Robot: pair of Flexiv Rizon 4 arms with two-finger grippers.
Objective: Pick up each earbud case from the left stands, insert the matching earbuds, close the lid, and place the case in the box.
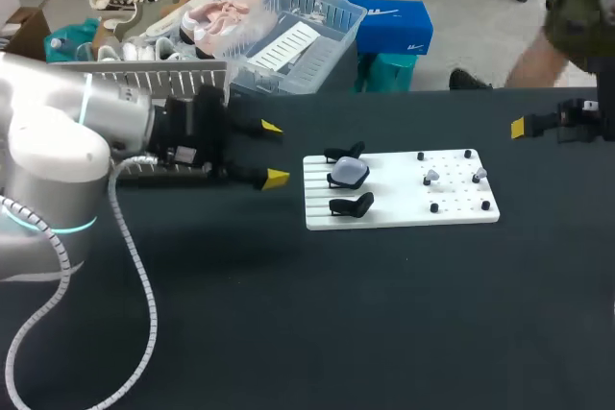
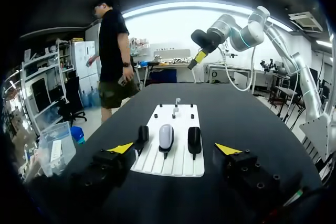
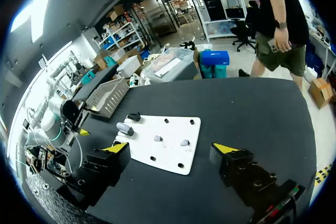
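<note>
Earbud case (image 1: 348, 173): pale grey, seated at left end of white board (image 1: 404, 213), between two dark stands (image 1: 352, 205). Two pale earbuds (image 1: 432, 177) among black pegs (image 1: 434, 207) at board's right end. Left gripper (image 1: 274, 153): released, fingers spread, just left of board, facing case. Right gripper (image 3: 171, 148): released, fingers wide, near right edge of table (image 1: 384, 314), well apart from board.

Left arm (image 1: 48, 141): silver-grey shell, teal ring (image 1: 67, 229), ribbed grey cable (image 1: 137, 271); black hand (image 1: 274, 153), yellow fingertips (image 1: 276, 178).
</note>
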